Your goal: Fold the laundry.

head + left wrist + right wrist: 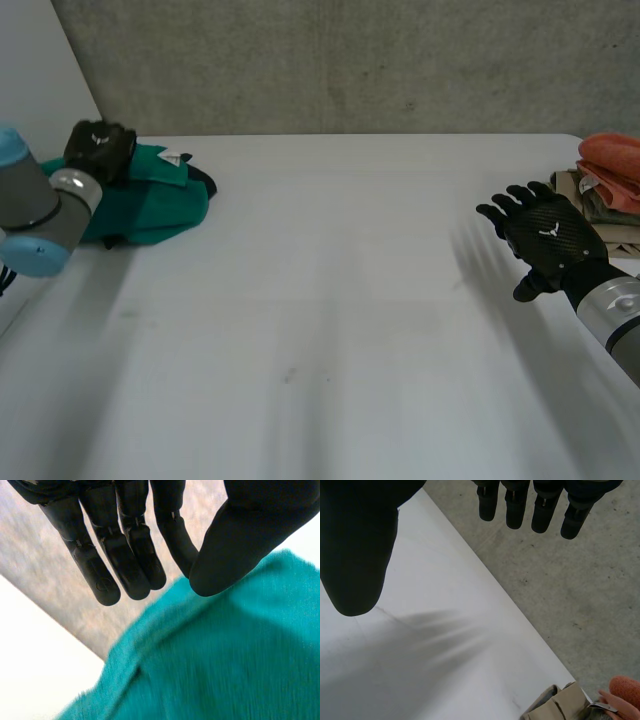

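white table [330,300] with concrete floor beyond. teal garment [160,205] lies bunched at the far left corner, partly hidden by the left hand [100,150]; fingers curled, gripping nothing, contact unclear. right hand [545,235] hovers spread, released, near folded beige cloth [600,205] and orange cloth [615,160], both cut off at the table's right edge.

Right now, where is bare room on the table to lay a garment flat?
Bare: the middle and near part of the white table, between the green garment and the right hand. Crowded: the far left corner, with the left hand at that garment, and the right edge, with folded clothes.
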